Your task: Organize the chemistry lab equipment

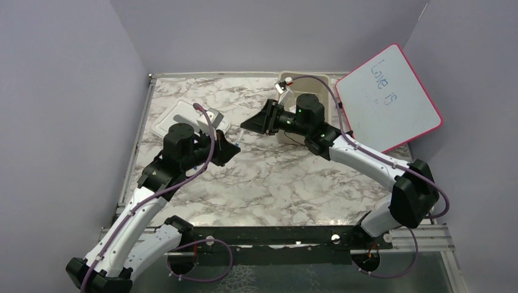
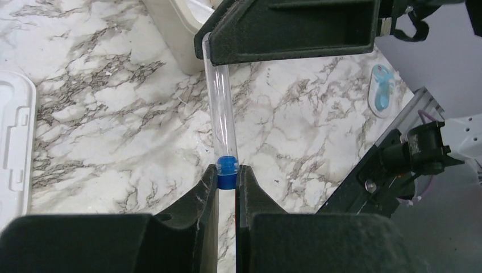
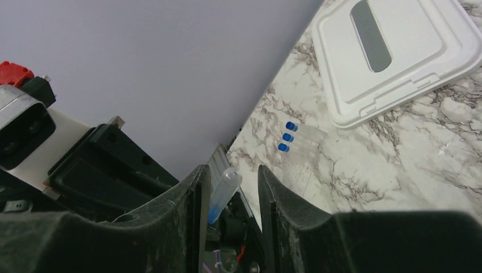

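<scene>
Mid-air handover: the left gripper point(image 2: 227, 173) clamps the tube point(image 2: 221, 114) by its blue cap. The tube's length runs far-right between the right gripper point(image 3: 231, 173) jaws, which stand apart, not gripping.

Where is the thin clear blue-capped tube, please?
Top view, left of centre: the tube is held by the left gripper, tip inside the open right gripper.

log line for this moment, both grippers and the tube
left gripper: shut on clear tube by its blue cap | right gripper: open, jaws astride its round end | spare: three blue-capped tubes near white lid
</scene>
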Tool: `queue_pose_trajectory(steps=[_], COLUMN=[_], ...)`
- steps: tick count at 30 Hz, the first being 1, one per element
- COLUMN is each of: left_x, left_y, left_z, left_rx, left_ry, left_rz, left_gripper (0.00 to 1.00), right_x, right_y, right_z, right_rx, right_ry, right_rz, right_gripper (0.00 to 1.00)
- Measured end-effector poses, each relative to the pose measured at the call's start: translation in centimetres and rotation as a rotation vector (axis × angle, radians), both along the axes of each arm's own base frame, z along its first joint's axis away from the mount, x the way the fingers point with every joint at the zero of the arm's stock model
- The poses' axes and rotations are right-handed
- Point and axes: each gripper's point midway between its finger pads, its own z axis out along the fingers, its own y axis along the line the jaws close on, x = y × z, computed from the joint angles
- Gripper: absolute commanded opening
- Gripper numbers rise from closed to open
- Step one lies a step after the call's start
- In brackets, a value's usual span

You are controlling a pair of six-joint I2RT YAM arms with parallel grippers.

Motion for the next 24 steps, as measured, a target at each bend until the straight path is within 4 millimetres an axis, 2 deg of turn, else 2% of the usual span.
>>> queue_pose_trajectory(steps=[9, 19, 24], left_x=[-1.1, -1.4, -1.6], left_y=[-0.2, -0.3, -0.3], left_z=[-1.6, -1.5, -1.5], left_rx=[0.063, 0.072, 0.075], left_ry=[0.034, 0.029, 0.025], left_rz=[-0.080, -0.103, -0.114], left_gripper=[0.00, 0.00, 0.00], right_x=[-1.8, -2.5, -2.6], right_y=[-0.4, -0.6, -0.5], right_z=[-0.4, -0.6, -0.7], right_rx=[-0.024, -0.014, 0.001], right_ry=[0.016, 0.058, 0.089], right_rz=[0.102, 0.158, 0.177], right_gripper=[0.37, 0.33, 0.23])
